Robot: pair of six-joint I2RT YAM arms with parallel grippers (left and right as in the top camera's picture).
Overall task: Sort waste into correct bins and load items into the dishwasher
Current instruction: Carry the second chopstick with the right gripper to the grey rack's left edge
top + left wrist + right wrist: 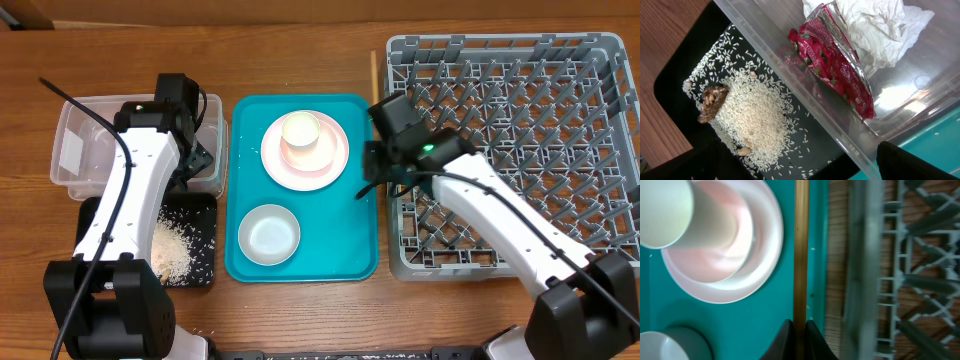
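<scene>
My right gripper [800, 330] is shut on a thin brown wooden stick [801, 255] that runs along the right rim of the teal tray [300, 265], beside the grey dish rack [520, 130]. A cream cup [300, 130] stands on the pale pink plate [335, 160], and a white bowl [268, 233] sits nearer on the tray. My left gripper [800, 167] hangs open over the edge between the clear tub [790, 75] and the black tray [680, 75]. The red wrapper [835, 65] and white napkin [875, 30] lie in the tub. Rice [755, 115] with brown scraps [712, 100] lies on the black tray.
The left arm [140, 190] stretches over the black tray [200, 240] and the tub [80, 150]. The right arm [500, 220] crosses the rack. Loose rice grains are scattered across the black tray.
</scene>
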